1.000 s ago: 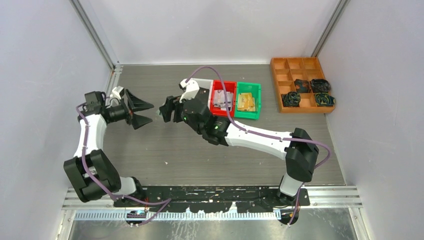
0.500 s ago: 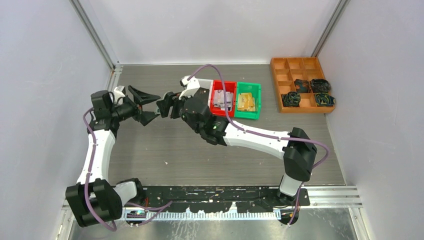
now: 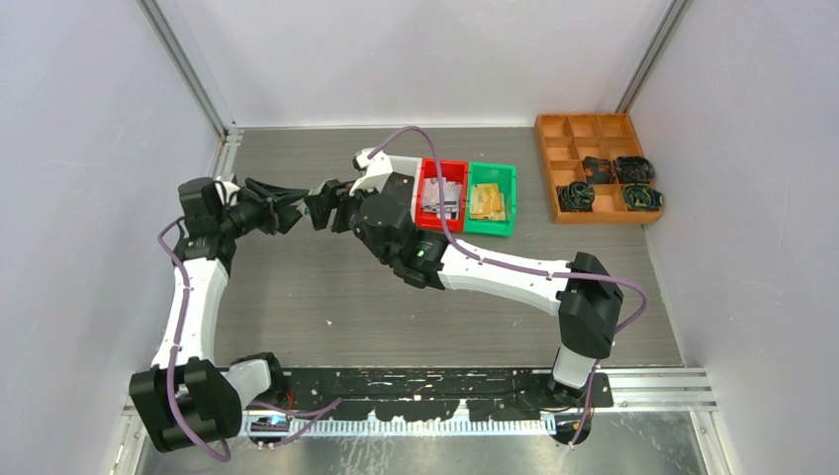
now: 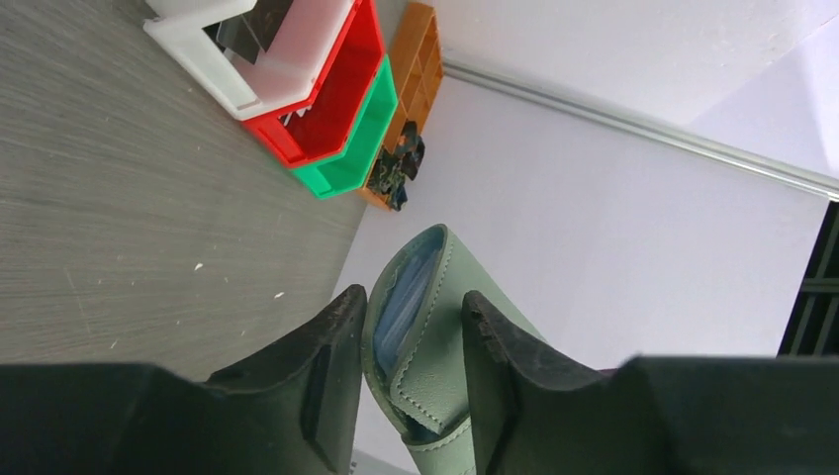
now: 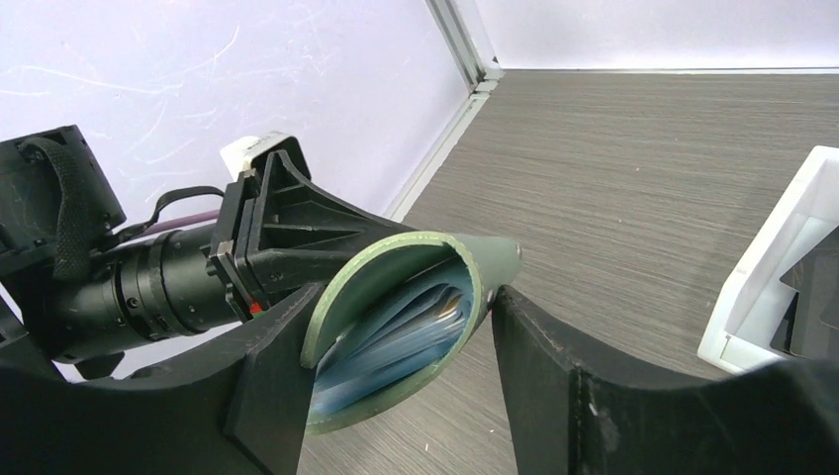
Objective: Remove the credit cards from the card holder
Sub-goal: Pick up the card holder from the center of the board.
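So the holder (image 4: pixel 435 317) hangs in the air over the table's (image 3: pixel 326 287) 10 o'clock quarter, off the surface, because both my grippers need it between them. My right gripper (image 5: pixel 406 332) pinches it by its edges, hard enough to bow it into an oval mouth. I judge that is the point, since the cards (image 5: pixel 396 341) inside show only as layered edges in that opening. My left gripper (image 4: pixel 411 302) faces it from 9 o'clock, fingers half spread and lying along both faces of the other end; whether they press I cannot tell. At 3 o'clock from the holder sit the red bin (image 3: pixel 427 170) and green bin (image 3: pixel 507 176), each with cards in it, so I take this as a mid-task, two-handed hold to steady the holder for the next pull.
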{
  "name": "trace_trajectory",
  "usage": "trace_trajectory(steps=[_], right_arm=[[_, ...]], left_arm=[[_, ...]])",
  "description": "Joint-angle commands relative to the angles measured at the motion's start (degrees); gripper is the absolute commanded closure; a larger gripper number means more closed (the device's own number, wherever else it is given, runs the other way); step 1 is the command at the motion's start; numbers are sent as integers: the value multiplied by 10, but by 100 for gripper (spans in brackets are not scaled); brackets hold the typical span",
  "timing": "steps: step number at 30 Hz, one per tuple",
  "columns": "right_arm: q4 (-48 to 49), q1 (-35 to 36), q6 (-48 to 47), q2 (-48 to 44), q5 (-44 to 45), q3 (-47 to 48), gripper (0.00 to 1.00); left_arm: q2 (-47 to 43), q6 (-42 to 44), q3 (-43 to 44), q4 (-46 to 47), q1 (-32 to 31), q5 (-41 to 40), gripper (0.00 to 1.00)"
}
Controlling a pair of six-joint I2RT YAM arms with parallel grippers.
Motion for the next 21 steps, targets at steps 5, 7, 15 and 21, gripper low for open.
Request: trace_trajectory(steps=[5,7,15,21], right_arm=[[9,12,2,-2,-29,3,32],[3,13,4,-9,-38,-13,28],[-56,6,18,-46,-117,-42,2],[-69,-84,119,-110,-410,-80,0]], left_arm=[[7,1,75,43,-4,2,84],[15,20,93,25,-2,1,92],[36,127,144,18,16,29,100],[69,271,199,18,16,157,100]])
